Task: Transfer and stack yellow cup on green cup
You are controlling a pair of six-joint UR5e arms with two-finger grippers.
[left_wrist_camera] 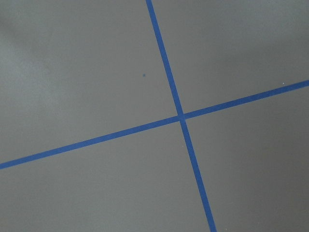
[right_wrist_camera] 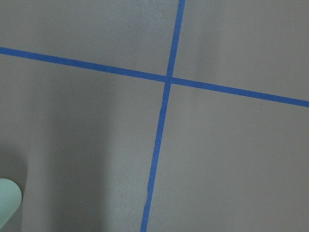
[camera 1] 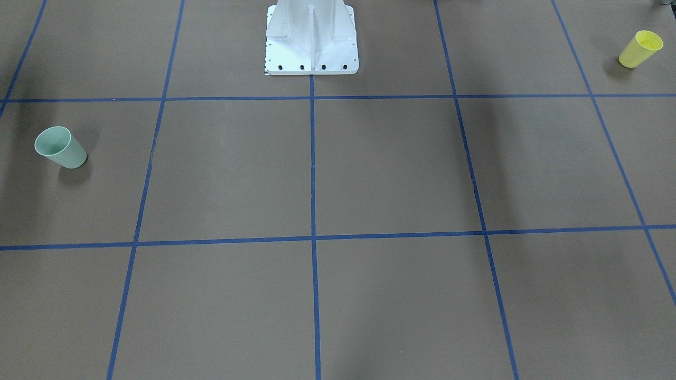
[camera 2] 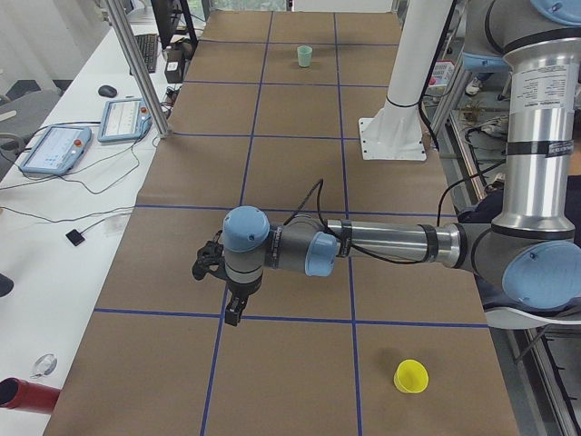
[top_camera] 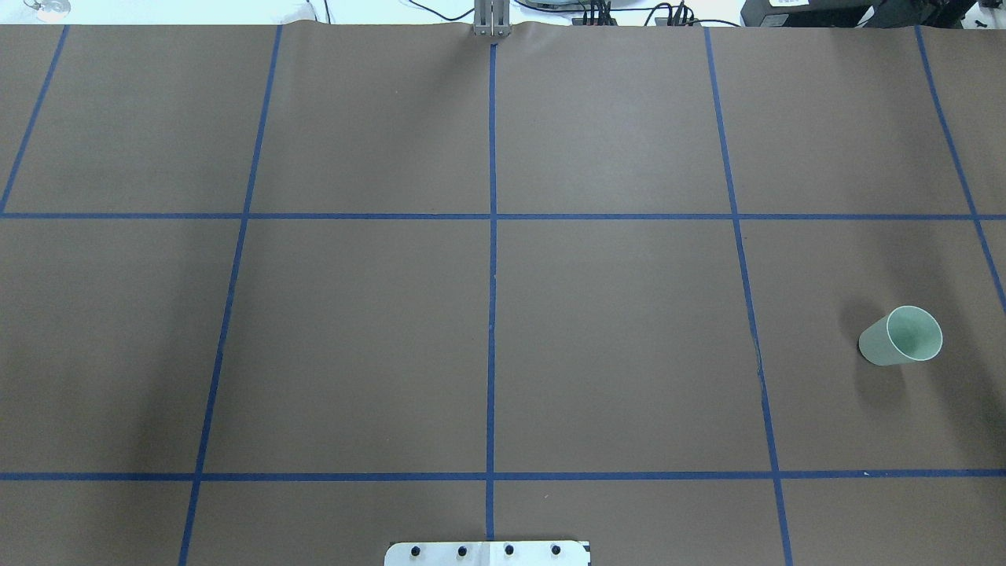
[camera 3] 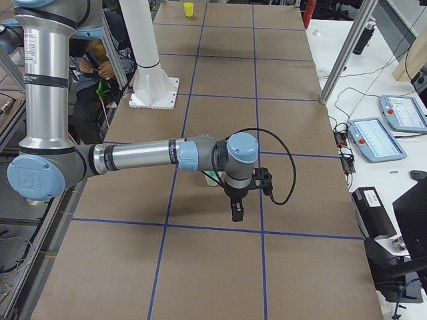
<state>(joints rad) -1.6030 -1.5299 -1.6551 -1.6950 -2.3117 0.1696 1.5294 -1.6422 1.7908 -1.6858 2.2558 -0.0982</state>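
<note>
Task not yet getting underway: nothing being gripped, nothing stacked.
- Yellow cup (camera 1: pixel 640 48) standing upright at left end of surface (camera 1: pixel 391 169), near robot's side.
- Green cup (camera 1: pixel 60 148) standing upright, empty, at right end, well apart from yellow cup.
- Left arm (camera 2: pixel 363 245) hovering over bare surface, jaws pointing down. Cannot tell whether parted or closed.
- Right arm (camera 3: pixel 140 157) hovering near green cup, jaws equally unreadable.
- Remaining, by my judgement: reaching yellow cup, gripping, carrying across, stacking on green cup.

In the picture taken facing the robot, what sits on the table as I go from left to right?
green cup → white robot base → yellow cup
</note>
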